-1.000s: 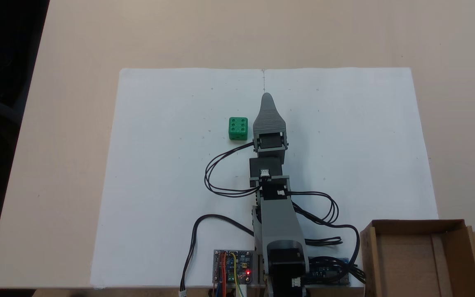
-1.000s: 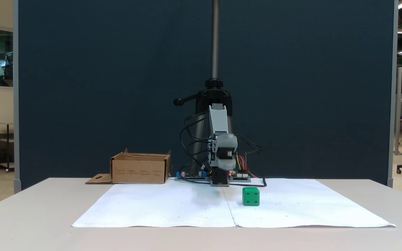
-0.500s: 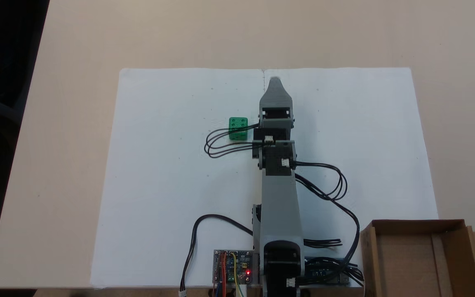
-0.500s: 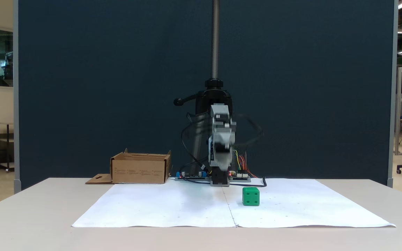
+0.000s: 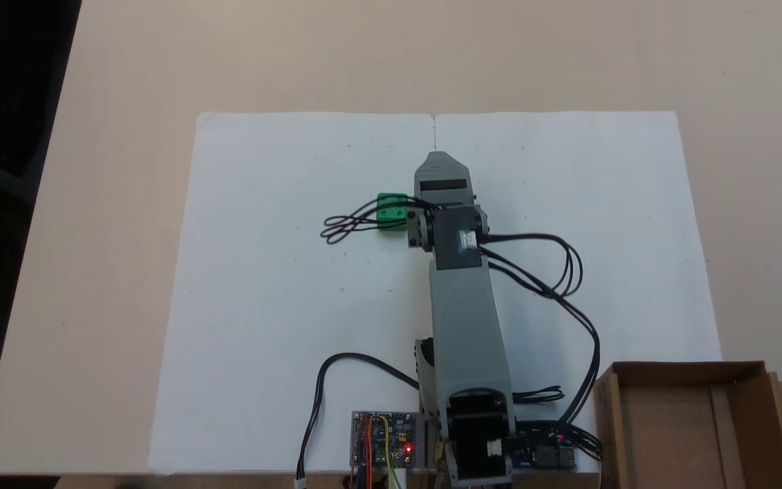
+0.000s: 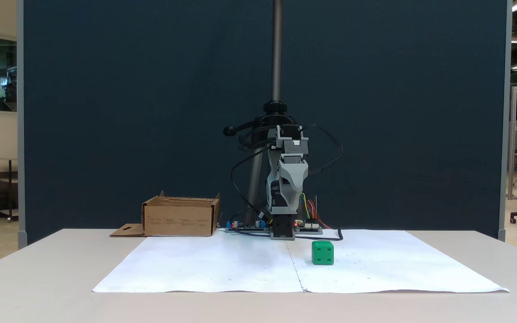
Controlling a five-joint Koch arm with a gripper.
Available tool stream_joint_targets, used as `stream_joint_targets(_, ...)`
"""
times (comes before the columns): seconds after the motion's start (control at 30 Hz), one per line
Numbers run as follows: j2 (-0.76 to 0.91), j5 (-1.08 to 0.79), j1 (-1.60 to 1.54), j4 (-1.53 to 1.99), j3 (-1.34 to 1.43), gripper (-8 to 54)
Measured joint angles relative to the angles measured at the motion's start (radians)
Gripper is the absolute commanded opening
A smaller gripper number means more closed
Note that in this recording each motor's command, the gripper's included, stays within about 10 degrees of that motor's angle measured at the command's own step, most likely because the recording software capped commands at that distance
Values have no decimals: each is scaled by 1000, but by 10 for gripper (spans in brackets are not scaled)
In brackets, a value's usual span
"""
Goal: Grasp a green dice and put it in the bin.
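The green dice (image 5: 387, 212) sits on the white paper, left of the arm's wrist in a fixed view, with black cable loops crossing over it. From the front it rests on the paper to the right of the arm, a green dice (image 6: 322, 252) well below the wrist. The gripper (image 5: 435, 159) hangs raised above the paper and points forward and down, beside the dice and not touching it. In the other fixed view the gripper (image 6: 282, 207) shows as one grey tapered shell, so its jaws cannot be separated. The bin (image 5: 690, 424) (image 6: 180, 217), a brown cardboard box, stands by the arm's base.
A white paper sheet (image 5: 282, 305) covers the middle of the beige table (image 5: 113, 204). Circuit boards (image 5: 384, 438) and black cables (image 5: 567, 272) cluster at the arm's base. A metal post (image 6: 277, 54) and a dark blue panel (image 6: 128, 112) stand behind the arm.
The arm has lifted its elbow and pitched the gripper downward, drawing the tip back from the paper's far edge. The cable loop has swung over the dice. The dice has stayed put.
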Motion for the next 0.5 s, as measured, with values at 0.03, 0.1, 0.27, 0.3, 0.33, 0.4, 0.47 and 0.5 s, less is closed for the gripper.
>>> stream_joint_targets(0.03,-35,21,0,51,-26,424)
stream_joint_targets(0.1,-107,57,-21,141,-80,424)
stream_joint_targets(0.27,-219,129,-86,236,-100,423)
stream_joint_targets(0.3,-239,141,-95,236,-120,424)
stream_joint_targets(0.33,-258,153,-100,236,-147,423)
stream_joint_targets(0.4,-293,181,-120,236,-186,423)
stream_joint_targets(0.47,-327,212,-144,236,-209,424)
stream_joint_targets(0.5,-339,229,-156,236,-216,424)
